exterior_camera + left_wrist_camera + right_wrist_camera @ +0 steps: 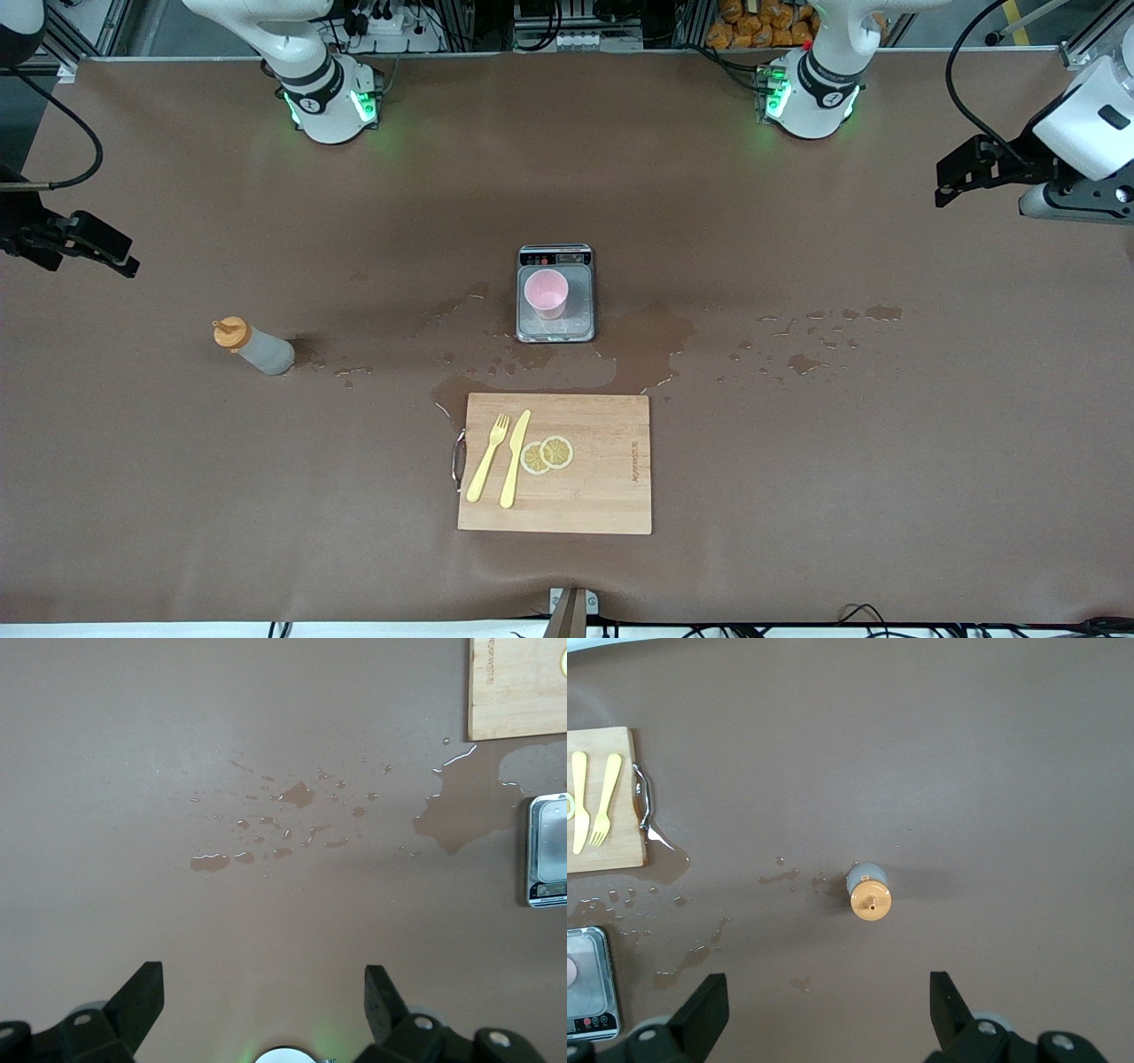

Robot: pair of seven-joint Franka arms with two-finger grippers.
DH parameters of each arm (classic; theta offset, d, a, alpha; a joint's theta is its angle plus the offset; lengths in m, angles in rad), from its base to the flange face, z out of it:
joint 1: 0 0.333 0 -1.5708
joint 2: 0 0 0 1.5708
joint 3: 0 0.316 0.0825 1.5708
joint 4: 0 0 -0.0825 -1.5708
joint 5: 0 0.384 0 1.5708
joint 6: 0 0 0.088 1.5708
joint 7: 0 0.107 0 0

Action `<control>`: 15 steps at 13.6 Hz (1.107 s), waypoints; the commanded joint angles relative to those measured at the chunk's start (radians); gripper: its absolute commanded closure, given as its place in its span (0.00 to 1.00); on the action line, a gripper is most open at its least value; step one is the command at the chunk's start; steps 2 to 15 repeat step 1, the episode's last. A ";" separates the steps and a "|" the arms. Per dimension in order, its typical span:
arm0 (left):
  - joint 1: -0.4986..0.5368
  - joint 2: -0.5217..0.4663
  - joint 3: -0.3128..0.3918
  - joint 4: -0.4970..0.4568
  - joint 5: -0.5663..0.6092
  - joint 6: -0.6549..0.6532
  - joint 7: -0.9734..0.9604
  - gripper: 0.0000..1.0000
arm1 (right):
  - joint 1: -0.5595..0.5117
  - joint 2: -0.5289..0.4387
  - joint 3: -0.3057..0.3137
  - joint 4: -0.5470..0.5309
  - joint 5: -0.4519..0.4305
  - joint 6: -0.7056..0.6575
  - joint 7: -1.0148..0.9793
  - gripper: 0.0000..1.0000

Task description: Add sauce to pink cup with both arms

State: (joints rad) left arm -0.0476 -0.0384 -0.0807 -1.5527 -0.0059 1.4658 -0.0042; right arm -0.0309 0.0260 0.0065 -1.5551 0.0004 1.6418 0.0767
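The sauce bottle (254, 347), greyish with an orange nozzle cap, stands on the brown table toward the right arm's end. In the right wrist view it (869, 893) is seen from above. The pink cup (547, 292) stands empty on the grey scale (556, 328) at the table's middle. My right gripper (127, 262) is open and empty, up over the table near the right arm's end, apart from the bottle; its fingers frame bare table (828, 1005). My left gripper (941, 184) is open and empty over the left arm's end (263, 992).
A wooden cutting board (602, 496) lies nearer the front camera than the scale, with a yellow fork (488, 459), a yellow knife (514, 459) and lemon slices (547, 455) on it. Wet spills (647, 341) spread around the scale and toward the left arm's end (297, 797).
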 commanded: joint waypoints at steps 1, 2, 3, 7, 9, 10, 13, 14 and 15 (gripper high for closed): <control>0.003 0.003 -0.004 0.016 0.014 -0.016 0.000 0.00 | -0.026 0.012 0.021 0.027 0.010 -0.016 -0.018 0.00; 0.003 0.003 -0.004 0.016 0.014 -0.016 0.000 0.00 | -0.026 0.012 0.021 0.027 0.010 -0.016 -0.018 0.00; 0.003 0.003 -0.004 0.016 0.014 -0.016 0.000 0.00 | -0.026 0.012 0.021 0.027 0.010 -0.016 -0.018 0.00; 0.003 0.003 -0.004 0.016 0.014 -0.016 0.000 0.00 | -0.026 0.012 0.021 0.027 0.010 -0.016 -0.018 0.00; 0.003 0.003 -0.004 0.016 0.014 -0.016 0.000 0.00 | -0.026 0.012 0.021 0.027 0.010 -0.016 -0.018 0.00; 0.003 0.003 -0.004 0.016 0.014 -0.016 0.000 0.00 | -0.026 0.012 0.021 0.027 0.010 -0.016 -0.018 0.00; 0.003 0.003 -0.004 0.016 0.014 -0.016 0.000 0.00 | -0.026 0.012 0.021 0.027 0.010 -0.016 -0.018 0.00; 0.003 0.003 -0.004 0.016 0.014 -0.016 0.000 0.00 | -0.026 0.012 0.021 0.027 0.010 -0.016 -0.018 0.00; 0.003 0.003 -0.004 0.016 0.014 -0.016 0.000 0.00 | -0.026 0.012 0.021 0.027 0.010 -0.016 -0.018 0.00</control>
